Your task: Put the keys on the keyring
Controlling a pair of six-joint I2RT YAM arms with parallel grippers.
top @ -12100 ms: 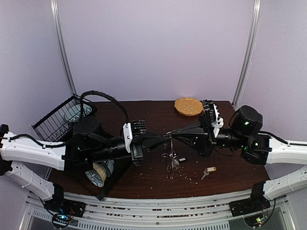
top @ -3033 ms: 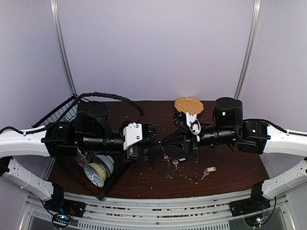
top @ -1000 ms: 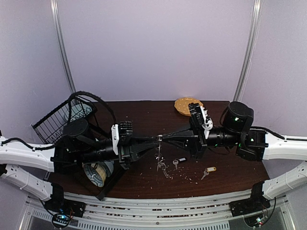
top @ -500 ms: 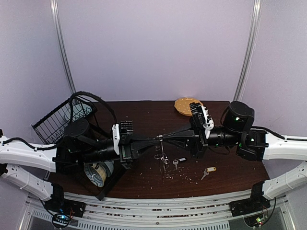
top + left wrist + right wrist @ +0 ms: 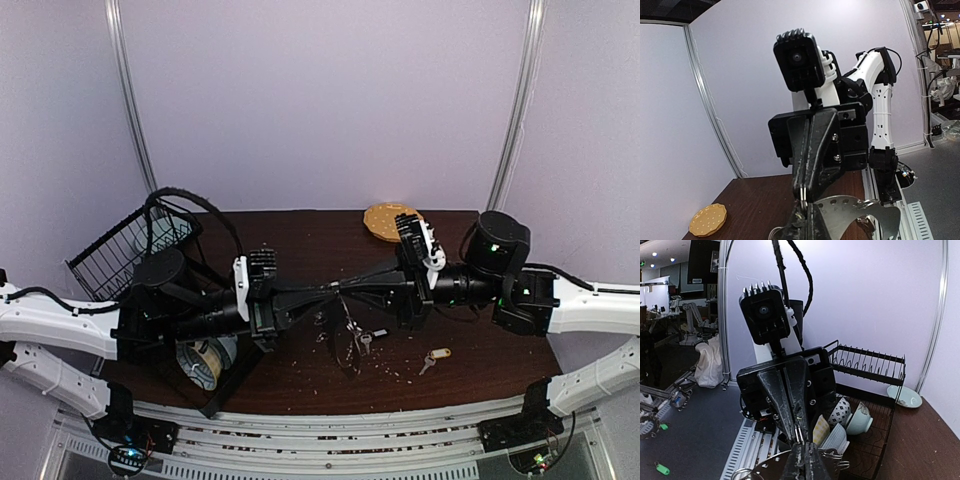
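Above the table's middle my left gripper (image 5: 322,290) and right gripper (image 5: 350,287) meet tip to tip. Both are shut on a thin silver loop of the keyring (image 5: 346,322), whose rest dangles below them. In the left wrist view the two wire strands (image 5: 803,198) sit pinched between the facing fingertips, with a holed silver plate (image 5: 862,216) hanging beside my left gripper (image 5: 807,216). The right wrist view shows the same pinch at my right gripper (image 5: 803,446). One of the keys, with a black-and-white tag (image 5: 372,336), lies on the table; the yellow-tagged one (image 5: 433,357) lies further right.
A tan dotted disc (image 5: 392,220) lies at the table's back. A black wire rack (image 5: 128,245) with cups (image 5: 200,360) stands at the left, under my left arm. Small crumbs (image 5: 385,368) are scattered over the dark wood table (image 5: 300,235).
My left gripper has closed onto the keyring loop that the right gripper holds. The dangling part has swung a little to the right. Both arms stay where they were.
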